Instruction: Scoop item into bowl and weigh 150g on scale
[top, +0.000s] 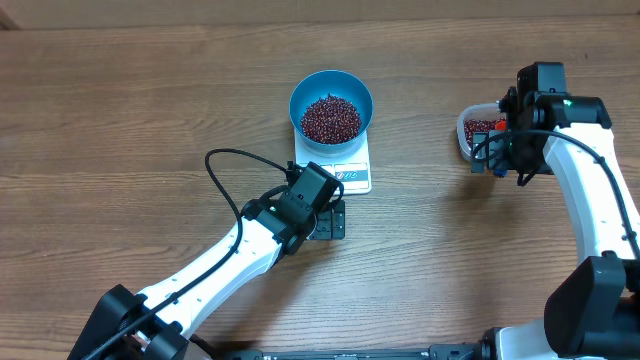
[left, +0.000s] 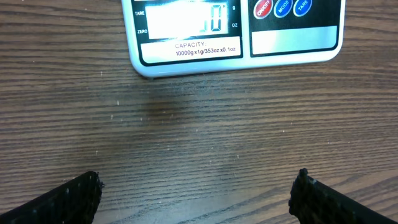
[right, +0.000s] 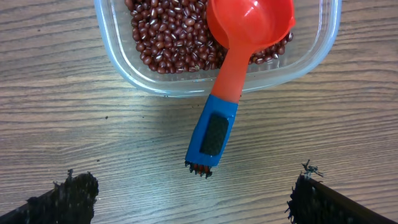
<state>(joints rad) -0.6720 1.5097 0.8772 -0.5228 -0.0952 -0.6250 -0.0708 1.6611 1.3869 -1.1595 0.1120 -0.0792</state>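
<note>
The left gripper hangs released. Its two black fingers stand wide apart at the bottom corners of the left wrist view, with nothing between them but bare wooden table. Just beyond the fingertips lies the display edge of the scale, white and flat. Its readout is washed out by glare and cannot be read. One red and two blue round buttons sit beside it.

From overhead, this gripper rests low just in front of the scale, on its button side. The bowl, bright blue and round, stands on the scale and covers its far part. Only the display strip shows past the bowl. The item, a heap of small dark red grains, lies inside the bowl.

The right gripper is also released, its fingers spread wide and holding nothing. Ahead of the gap between them lies the blue handle of a scoop. It points back toward the gripper, and whether its end touches the table cannot be told. The scoop's red cup rests in a clear plastic tub on top of more grains. Its neck crosses the tub's near wall.

From overhead, the tub sits well apart from the scale, off to its right. The right gripper is above the tub's near right side.
</note>
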